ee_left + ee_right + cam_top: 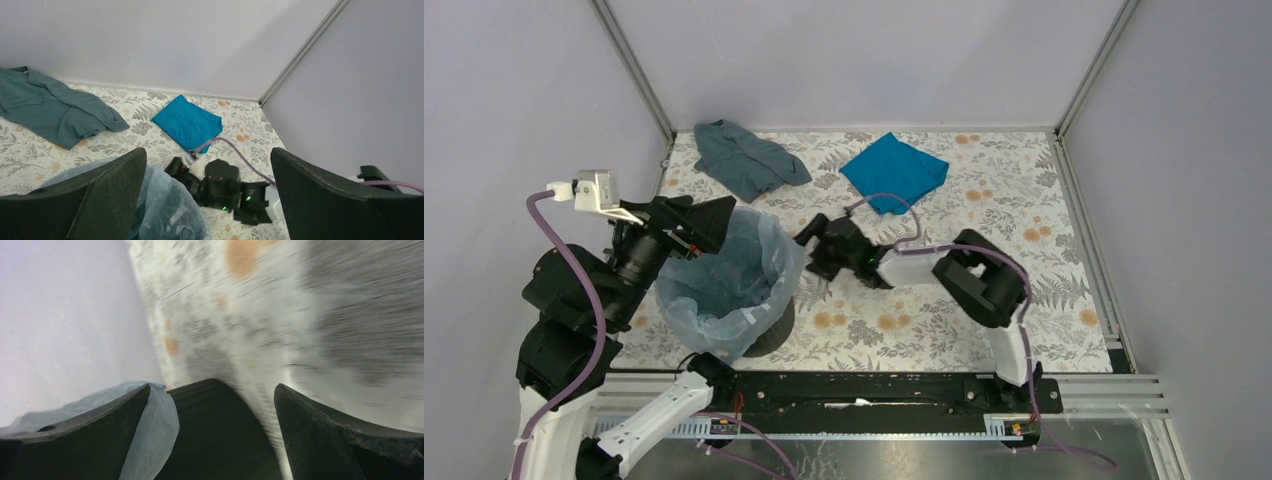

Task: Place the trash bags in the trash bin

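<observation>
The black ribbed trash bin [776,322] stands at the table's left front. The pale blue trash bag [724,285] sits inside it, with its edge draped over the rim. My left gripper [724,225] is open and empty, just above the bin's far left rim. In the left wrist view [207,152] the bag [165,210] lies below the left finger. My right gripper [810,252] is open, close against the bin's right side. In the right wrist view [212,387] the bin's wall [220,440] and a fold of the bag [150,435] lie between the fingers.
A dull grey-blue cloth [744,160] lies at the back left and a bright teal cloth [894,170] at the back middle. Both show in the left wrist view, the grey-blue cloth [50,110] and the teal cloth [187,122]. Walls with metal posts enclose the flowered table [984,210].
</observation>
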`<state>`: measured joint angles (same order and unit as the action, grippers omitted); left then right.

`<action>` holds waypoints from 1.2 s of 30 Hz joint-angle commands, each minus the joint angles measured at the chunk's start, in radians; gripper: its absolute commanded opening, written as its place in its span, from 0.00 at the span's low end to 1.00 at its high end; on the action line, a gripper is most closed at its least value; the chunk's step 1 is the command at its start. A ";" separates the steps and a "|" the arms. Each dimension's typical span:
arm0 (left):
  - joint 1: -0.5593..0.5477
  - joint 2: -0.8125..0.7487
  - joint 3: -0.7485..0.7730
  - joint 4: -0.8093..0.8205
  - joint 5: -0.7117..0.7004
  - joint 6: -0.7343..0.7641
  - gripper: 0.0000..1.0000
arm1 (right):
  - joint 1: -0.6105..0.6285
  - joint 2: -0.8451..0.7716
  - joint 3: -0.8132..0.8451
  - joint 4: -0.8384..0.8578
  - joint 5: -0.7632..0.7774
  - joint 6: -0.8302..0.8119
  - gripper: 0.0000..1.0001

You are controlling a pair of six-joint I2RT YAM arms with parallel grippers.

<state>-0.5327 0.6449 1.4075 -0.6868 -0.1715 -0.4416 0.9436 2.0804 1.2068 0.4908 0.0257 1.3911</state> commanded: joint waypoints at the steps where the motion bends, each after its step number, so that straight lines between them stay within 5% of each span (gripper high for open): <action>1: -0.003 0.008 -0.004 0.044 0.022 0.000 0.99 | -0.142 -0.181 -0.168 -0.072 -0.140 -0.232 0.97; 13: -0.003 0.016 -0.039 0.063 0.039 -0.006 0.99 | -0.195 -0.442 -0.317 -0.329 -0.307 -0.656 1.00; 19: -0.003 0.016 -0.044 0.063 0.046 -0.013 0.99 | -0.223 -0.426 -0.267 -0.060 -0.457 -0.449 1.00; 26: -0.003 0.013 -0.042 0.060 0.064 -0.020 0.99 | -0.233 -0.341 -0.035 -0.207 -0.349 -0.451 1.00; 36: -0.003 0.016 -0.035 0.048 0.044 0.017 0.99 | -0.249 -0.746 -0.335 -0.562 -0.276 -0.933 0.97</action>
<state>-0.5327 0.6514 1.3643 -0.6796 -0.1261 -0.4500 0.7021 1.5108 0.9516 0.1356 -0.2661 0.7170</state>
